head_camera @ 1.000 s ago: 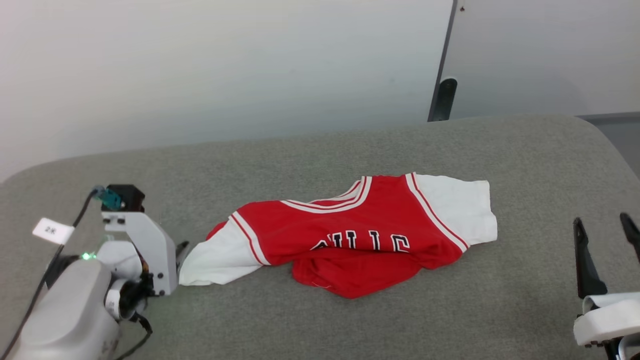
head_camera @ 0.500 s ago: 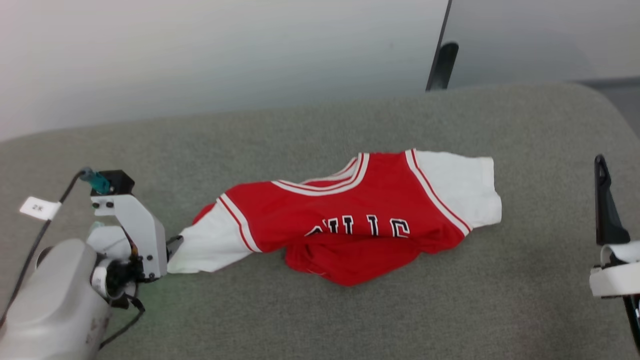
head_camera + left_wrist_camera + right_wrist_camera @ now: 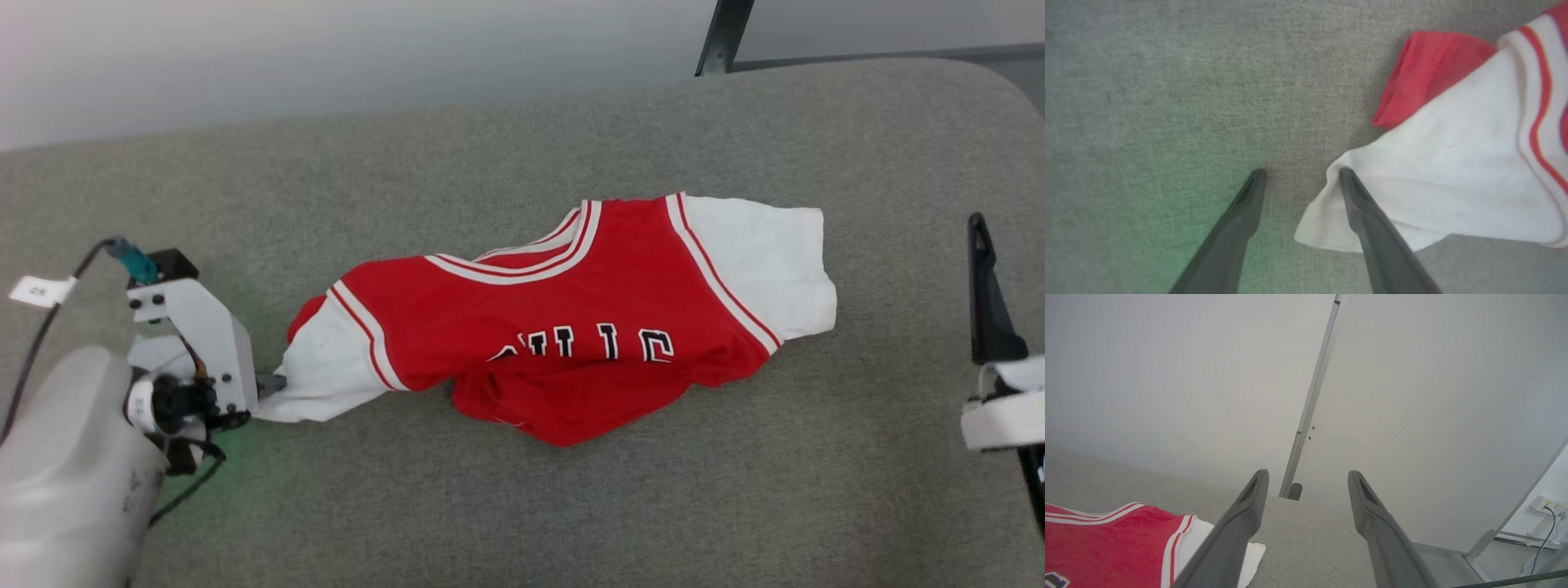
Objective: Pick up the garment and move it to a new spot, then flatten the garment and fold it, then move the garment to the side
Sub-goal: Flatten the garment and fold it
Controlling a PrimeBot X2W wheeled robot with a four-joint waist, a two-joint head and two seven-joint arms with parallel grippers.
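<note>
The garment, a red jersey with white sleeves and dark letters, lies crumpled across the middle of the grey padded surface. My left gripper is at the tip of the left white sleeve. In the left wrist view the left gripper is open. One of its fingers presses on the sleeve's edge, and a corner of white cloth lies between the fingers. My right gripper hangs open at the right edge, well clear of the right sleeve. In its own view the right gripper holds nothing, with the garment at the lower left.
The grey surface has rounded far corners and ends at a pale wall. A dark metal post rises behind the far edge. Bare grey surface lies in front of the garment and to its right. A cable and a white tag hang off the left arm.
The head camera has tilted down, so the whole picture has shifted. My left gripper has closed in on the left sleeve's tip and now touches it; the sleeve end has bunched slightly.
</note>
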